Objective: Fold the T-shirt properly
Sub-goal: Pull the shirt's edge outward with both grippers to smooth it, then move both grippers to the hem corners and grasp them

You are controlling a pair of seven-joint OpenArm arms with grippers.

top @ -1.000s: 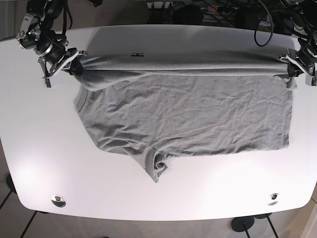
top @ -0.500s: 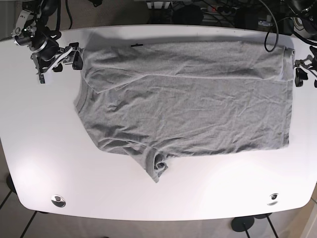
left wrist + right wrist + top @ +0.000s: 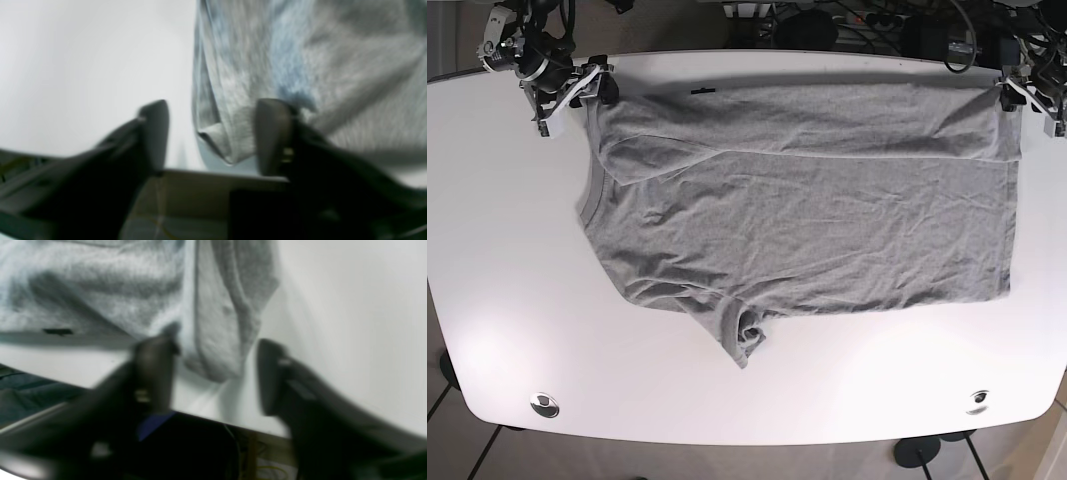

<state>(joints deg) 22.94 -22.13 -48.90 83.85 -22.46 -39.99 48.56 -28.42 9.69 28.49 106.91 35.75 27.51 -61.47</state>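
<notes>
The wrinkled grey cotton T-shirt (image 3: 802,205) lies flat across the middle of the white rounded table (image 3: 517,300), its long axis running 9 to 3 o'clock, collar end toward 9, a bunched sleeve (image 3: 744,335) poking out toward 6 and its far band folded over along the 12 o'clock edge. At 11 o'clock the black-fingered right gripper (image 3: 573,93) hangs spread apart, a cloth corner (image 3: 217,350) loose between its fingers (image 3: 155,373); at 1 o'clock the left gripper (image 3: 1019,97) likewise gapes, fingers (image 3: 272,133) straddling the hem corner (image 3: 217,140) ungripped. Beyond the far table edge, dark cables (image 3: 867,20) clutter the floor.
</notes>
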